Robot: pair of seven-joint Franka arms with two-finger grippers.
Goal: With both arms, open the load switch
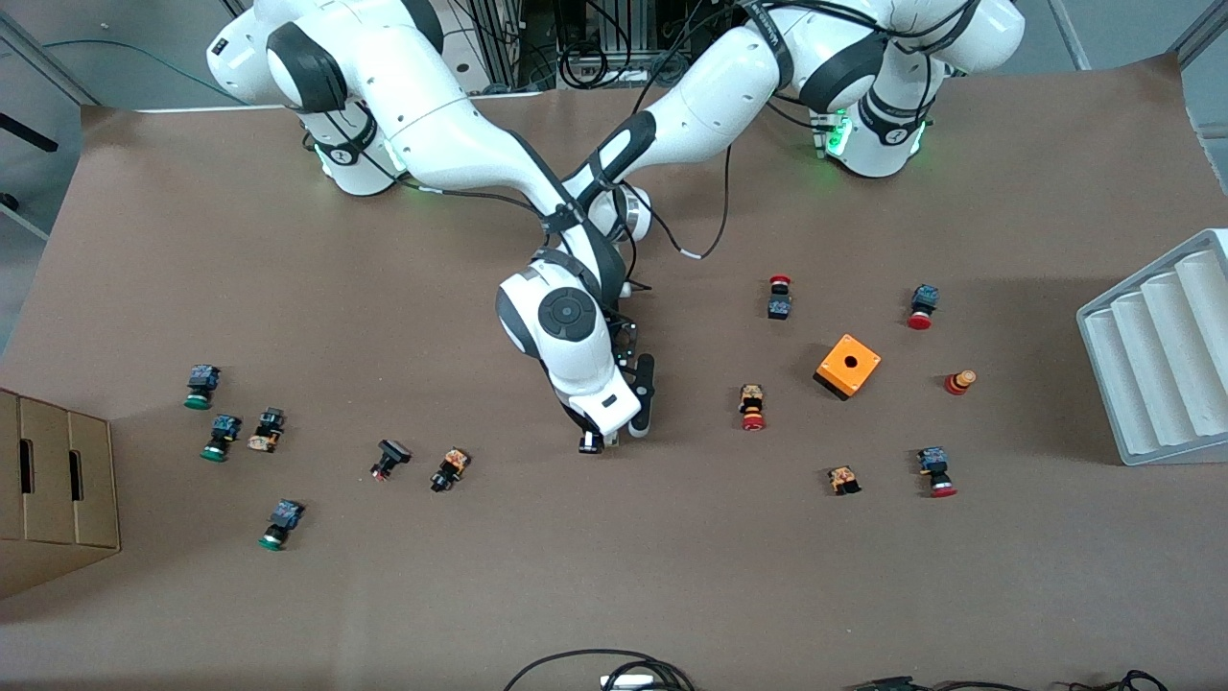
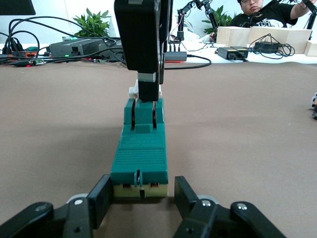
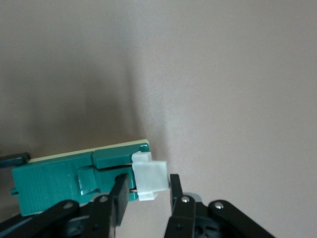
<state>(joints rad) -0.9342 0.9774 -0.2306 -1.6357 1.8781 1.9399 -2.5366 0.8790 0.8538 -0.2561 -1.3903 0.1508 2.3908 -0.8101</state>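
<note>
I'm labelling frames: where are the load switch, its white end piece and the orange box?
load switch (image 2: 141, 153): left wrist view, on its ribbed green top.
white end piece (image 3: 150, 173): right wrist view, on its flat face.
orange box (image 1: 848, 366): front view, on its top near the hole.

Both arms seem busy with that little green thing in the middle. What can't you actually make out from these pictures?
- Load switch: front view hides it under the right arm's wrist.
- Left end effector: front view hides it under the crossing arms.
- Whether the switch has begun to open: cannot tell; the right end effector straddles its white end piece.
- Small buttons' markings: too small.
</note>
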